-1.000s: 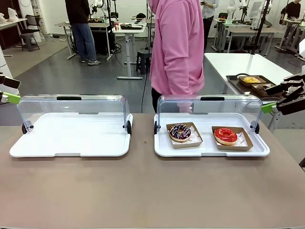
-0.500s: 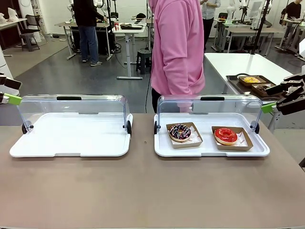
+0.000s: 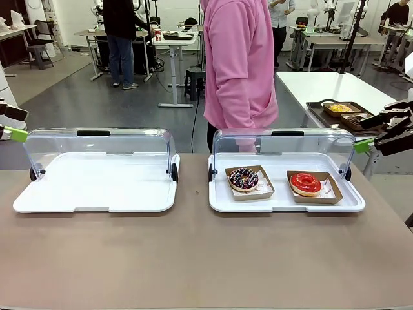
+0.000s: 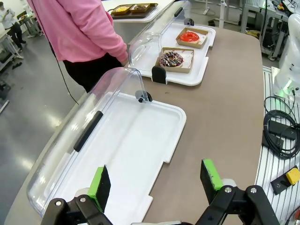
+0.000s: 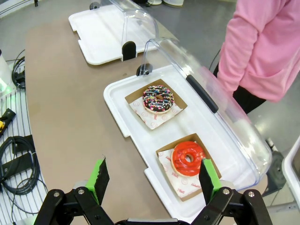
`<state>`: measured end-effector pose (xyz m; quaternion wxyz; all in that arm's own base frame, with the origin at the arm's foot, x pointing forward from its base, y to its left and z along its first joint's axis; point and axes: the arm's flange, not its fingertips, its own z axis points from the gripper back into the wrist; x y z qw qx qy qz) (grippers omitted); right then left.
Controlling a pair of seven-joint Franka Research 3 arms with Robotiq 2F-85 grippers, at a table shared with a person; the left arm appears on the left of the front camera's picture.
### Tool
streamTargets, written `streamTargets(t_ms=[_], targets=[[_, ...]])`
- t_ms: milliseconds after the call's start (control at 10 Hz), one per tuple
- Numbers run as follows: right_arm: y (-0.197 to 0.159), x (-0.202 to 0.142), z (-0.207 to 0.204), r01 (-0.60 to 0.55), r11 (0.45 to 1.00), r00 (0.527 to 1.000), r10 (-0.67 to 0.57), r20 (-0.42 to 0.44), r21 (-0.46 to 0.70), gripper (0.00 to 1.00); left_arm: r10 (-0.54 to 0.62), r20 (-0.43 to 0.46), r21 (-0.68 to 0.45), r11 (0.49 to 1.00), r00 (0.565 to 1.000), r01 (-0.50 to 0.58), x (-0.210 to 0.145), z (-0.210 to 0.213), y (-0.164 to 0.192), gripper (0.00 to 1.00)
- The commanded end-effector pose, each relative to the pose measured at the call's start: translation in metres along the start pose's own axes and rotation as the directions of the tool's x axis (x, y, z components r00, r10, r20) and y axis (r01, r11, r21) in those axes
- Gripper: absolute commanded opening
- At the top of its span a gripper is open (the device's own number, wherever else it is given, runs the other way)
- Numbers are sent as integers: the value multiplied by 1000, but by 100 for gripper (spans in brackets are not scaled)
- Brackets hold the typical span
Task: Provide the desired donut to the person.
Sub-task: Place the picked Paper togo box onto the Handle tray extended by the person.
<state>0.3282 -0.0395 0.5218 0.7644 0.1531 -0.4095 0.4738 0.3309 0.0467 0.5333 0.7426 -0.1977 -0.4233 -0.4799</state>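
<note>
Two white trays with raised clear lids along the worktop's [image 3: 193,258] far edge. In the right tray [image 3: 284,203], side by side in cardboard boats: chocolate sprinkled donut [image 3: 244,179], red glazed donut [image 3: 305,183]. Left tray [image 3: 97,194] bare. Person [image 3: 240,64] standing beyond the far edge. Left claw [image 4: 157,180] spread apart, holding nothing. Right claw [image 5: 152,180] likewise apart.
</note>
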Motion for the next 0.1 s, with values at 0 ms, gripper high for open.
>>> streamTargets(t_ms=[0], targets=[[-2,1,-3,14,1000,1000,-15,23,6,100,3,12,3,1000,1000,-3,0,1,1,100]])
